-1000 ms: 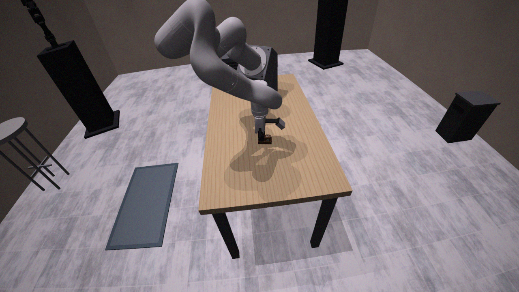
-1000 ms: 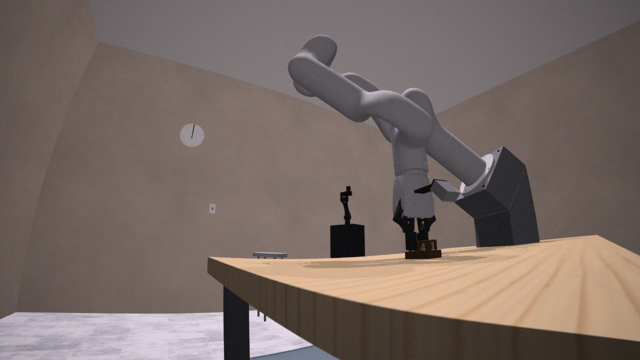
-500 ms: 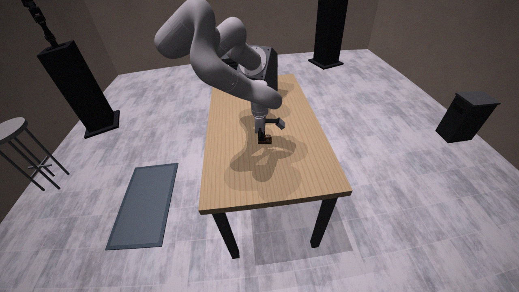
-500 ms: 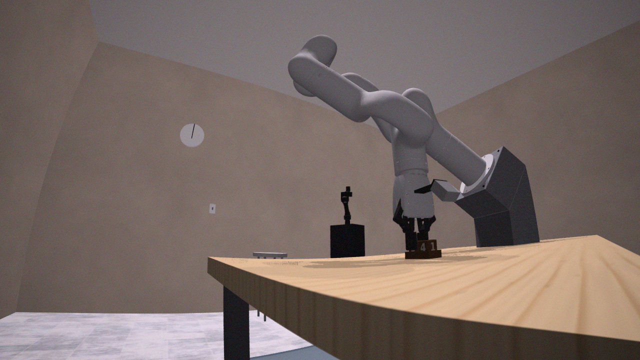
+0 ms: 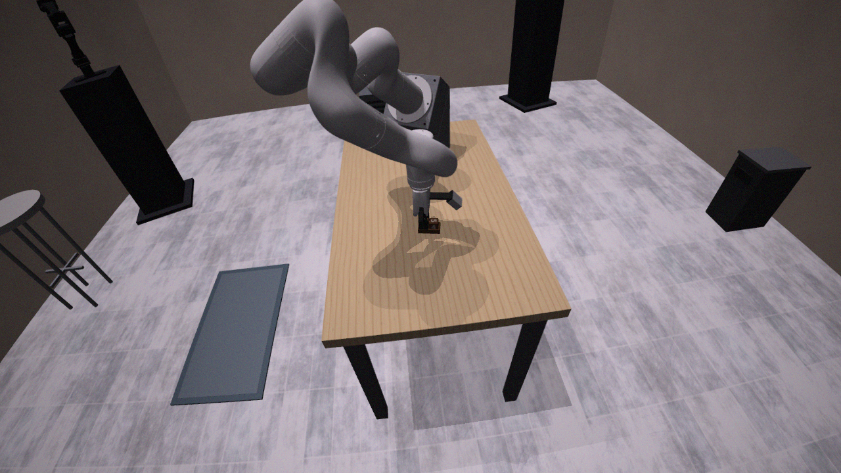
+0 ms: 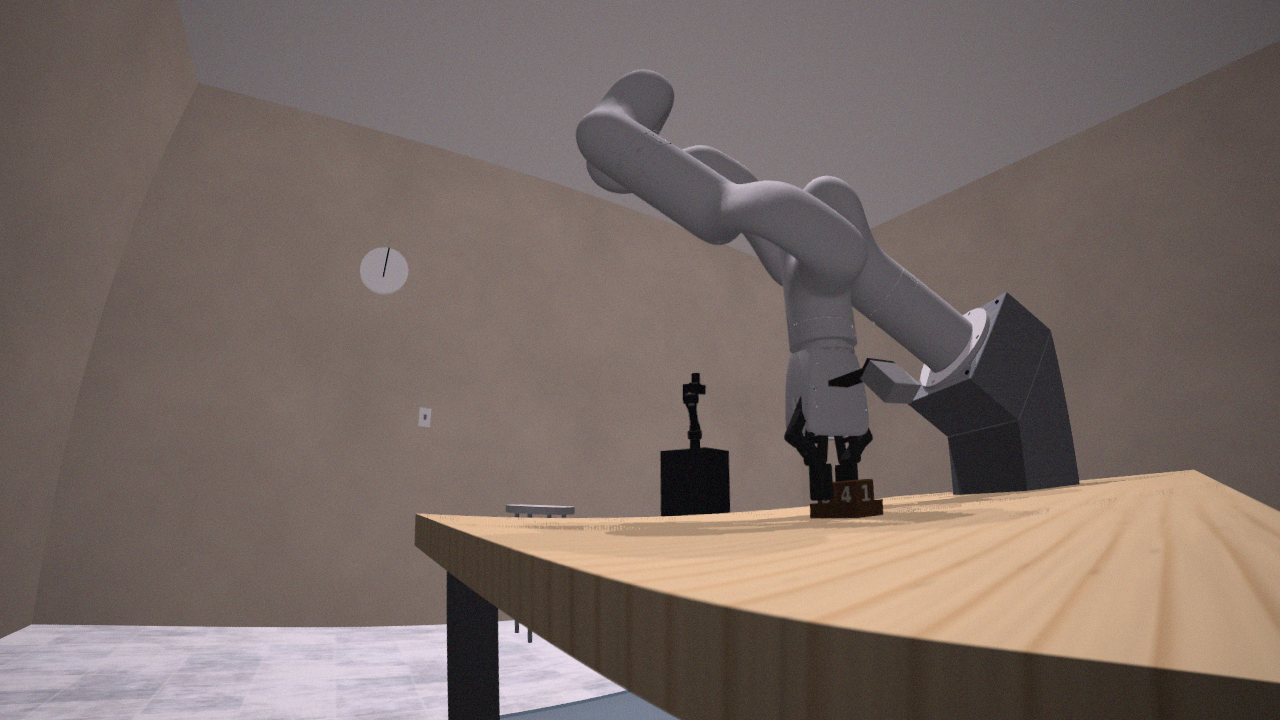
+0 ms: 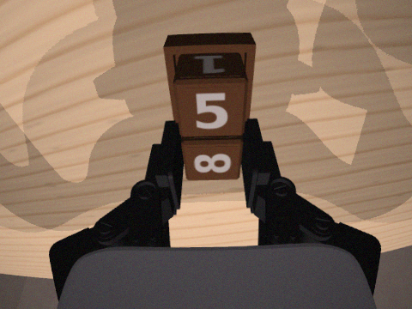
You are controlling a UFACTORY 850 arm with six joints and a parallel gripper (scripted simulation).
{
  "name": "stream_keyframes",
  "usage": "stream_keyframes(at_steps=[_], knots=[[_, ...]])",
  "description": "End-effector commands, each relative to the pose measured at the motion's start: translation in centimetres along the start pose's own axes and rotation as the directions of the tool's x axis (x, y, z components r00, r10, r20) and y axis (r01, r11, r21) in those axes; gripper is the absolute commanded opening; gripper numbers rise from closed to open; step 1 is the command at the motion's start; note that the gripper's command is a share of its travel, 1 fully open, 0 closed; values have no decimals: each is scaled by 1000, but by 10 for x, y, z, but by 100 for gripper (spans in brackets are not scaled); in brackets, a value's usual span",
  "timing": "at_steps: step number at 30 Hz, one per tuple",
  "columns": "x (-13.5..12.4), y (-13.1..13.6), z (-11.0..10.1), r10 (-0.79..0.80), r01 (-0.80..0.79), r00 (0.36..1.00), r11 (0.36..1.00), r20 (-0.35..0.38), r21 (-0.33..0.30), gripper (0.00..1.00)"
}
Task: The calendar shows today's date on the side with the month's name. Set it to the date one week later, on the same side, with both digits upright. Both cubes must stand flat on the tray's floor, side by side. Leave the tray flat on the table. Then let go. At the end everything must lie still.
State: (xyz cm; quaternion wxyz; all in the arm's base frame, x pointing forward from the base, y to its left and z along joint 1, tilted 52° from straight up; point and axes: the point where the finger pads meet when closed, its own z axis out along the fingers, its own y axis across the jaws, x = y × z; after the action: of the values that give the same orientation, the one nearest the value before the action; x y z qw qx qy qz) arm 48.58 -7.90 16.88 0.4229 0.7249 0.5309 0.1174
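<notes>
Gripper (image 5: 424,221) (image 6: 828,488) (image 7: 211,138): fingers part-open, straddling 8-cube (image 7: 212,166); contact hidden, grip cannot be confirmed. 8-cube: beside 5-cube (image 5: 433,223) (image 6: 853,493) (image 7: 211,109), at tray (image 5: 429,230) (image 6: 845,510) (image 7: 210,40); seating obscured. 5-cube: within tray, 5 facing up. Tray: on table (image 5: 470,288) (image 6: 984,573) (image 7: 343,129). Month name not discernible.

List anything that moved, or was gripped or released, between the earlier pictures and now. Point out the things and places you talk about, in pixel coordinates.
Nothing visibly changed. The arm (image 5: 353,112) (image 6: 796,214), its jaws down at the cubes (image 5: 433,223) (image 6: 854,493) (image 7: 211,112) and the tray (image 5: 429,230) (image 6: 845,510) (image 7: 210,40) stayed put; the 4 and 1 still face the exterior view.
</notes>
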Motion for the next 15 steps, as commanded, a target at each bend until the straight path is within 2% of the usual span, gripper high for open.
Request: stream_keyframes(at_steps=[1,3,4,15], knots=[[0,0,0,0,0,1000,1000,0,0,43],[0,0,0,0,0,1000,1000,0,0,43],[0,0,0,0,0,1000,1000,0,0,47],[0,0,0,0,0,1000,1000,0,0,47]])
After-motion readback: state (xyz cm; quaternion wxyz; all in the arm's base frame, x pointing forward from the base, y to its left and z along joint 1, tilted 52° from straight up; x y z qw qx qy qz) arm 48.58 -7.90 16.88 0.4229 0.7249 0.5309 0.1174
